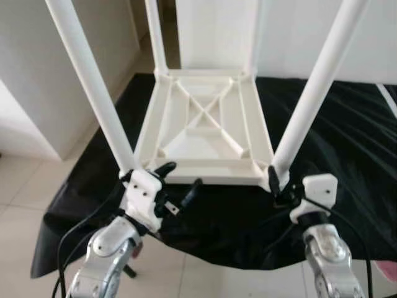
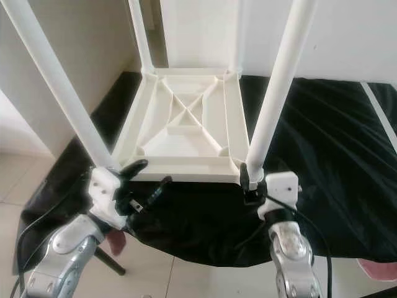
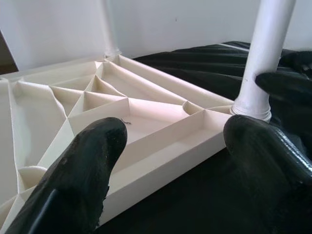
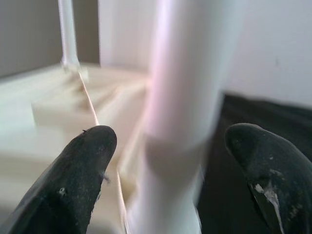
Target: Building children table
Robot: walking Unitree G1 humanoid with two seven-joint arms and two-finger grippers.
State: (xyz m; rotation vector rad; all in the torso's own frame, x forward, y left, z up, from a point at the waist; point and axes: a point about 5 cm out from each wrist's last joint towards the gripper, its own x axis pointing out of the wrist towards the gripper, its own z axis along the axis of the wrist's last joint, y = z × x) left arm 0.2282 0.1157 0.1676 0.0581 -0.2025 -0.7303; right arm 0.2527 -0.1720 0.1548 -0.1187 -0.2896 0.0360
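The white plastic children's table top (image 1: 208,127) is seen lying upside down, ribbed underside up, on a black cloth (image 1: 347,161), with four white round legs rising from its corners. The near right leg (image 1: 316,87) stands straight ahead of the right gripper (image 1: 279,186), its long axis upright; the fingers (image 4: 83,180) are spread to either side of it and nothing is gripped. The left gripper (image 1: 180,180), also spread and empty, is held at the top's near edge, beside the near left leg (image 1: 93,81)

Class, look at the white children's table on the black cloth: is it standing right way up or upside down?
Upside down. The table lies top-down on the black cloth, its ribbed underside facing up and its legs pointing upward.
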